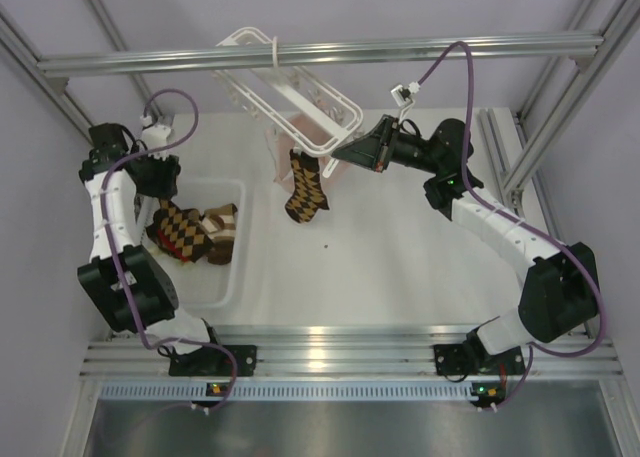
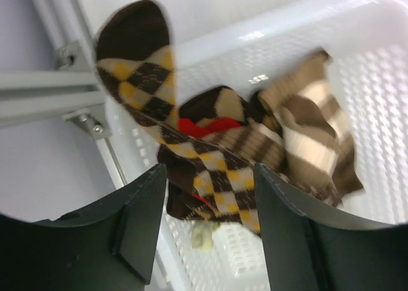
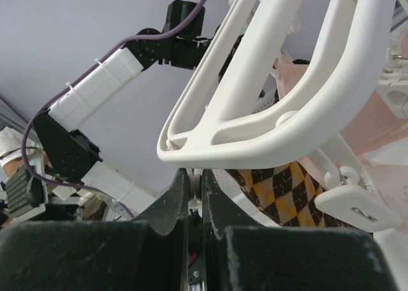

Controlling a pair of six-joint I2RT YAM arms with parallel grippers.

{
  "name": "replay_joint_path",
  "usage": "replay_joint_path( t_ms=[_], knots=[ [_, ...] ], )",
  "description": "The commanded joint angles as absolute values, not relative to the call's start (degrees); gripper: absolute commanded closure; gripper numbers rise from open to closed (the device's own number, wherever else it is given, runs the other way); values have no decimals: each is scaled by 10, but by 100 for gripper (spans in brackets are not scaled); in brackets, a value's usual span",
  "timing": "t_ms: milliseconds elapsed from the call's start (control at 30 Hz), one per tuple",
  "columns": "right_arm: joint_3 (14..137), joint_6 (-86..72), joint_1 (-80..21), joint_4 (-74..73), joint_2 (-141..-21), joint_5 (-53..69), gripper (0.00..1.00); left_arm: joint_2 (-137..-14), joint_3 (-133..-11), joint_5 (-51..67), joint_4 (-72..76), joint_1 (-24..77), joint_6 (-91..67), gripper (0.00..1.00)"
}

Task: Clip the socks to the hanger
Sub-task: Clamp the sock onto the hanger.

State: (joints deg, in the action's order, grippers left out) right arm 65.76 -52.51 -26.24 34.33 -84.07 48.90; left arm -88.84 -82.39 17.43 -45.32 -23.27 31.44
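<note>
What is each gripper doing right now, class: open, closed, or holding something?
Left gripper: open, over the socks in the basket.
Right gripper: closed, tips against the hanger; any grip cannot be told.

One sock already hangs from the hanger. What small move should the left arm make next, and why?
Probably lower the left gripper and close its fingers on the argyle sock in the white basket. The fingers stand open over it, holding nothing, and it is not yet clipped.

Robot lab, aluminium frame (image 1: 320, 53), white table (image 1: 400, 257)
</note>
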Motion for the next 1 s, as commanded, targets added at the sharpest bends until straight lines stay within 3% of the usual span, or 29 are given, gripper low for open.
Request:
replay_joint_path(
  t_ms=[0,100,133,200,333,400,733,967],
  knots=[
    [680,-517,-265,376,-849,487,100,-896,-909,299,-683,-233,536,37],
    [682,-517,-266,377,-851,489,100,-918,-963,306,-837,-235,863,37],
    [684,-517,-266,377,-851,489,100,-911,-936,300,-863,-233,893,32],
    [686,-516,-266,376,-851,489,100,-863,-881,265,-862,-234,1051,33],
    [685,-510,-266,367,-848,488,100,-783,-722,254,-827,-233,1225,33],
    [684,-509,-266,367,-846,489,100,-773,-704,267,-836,-229,1285,33],
    [687,-505,-266,357,-847,489,100,-750,-597,236,-756,-152,1346,29],
    [686,-504,-265,355,-843,491,100,-790,-605,185,-688,-122,1316,30]
  ],
)
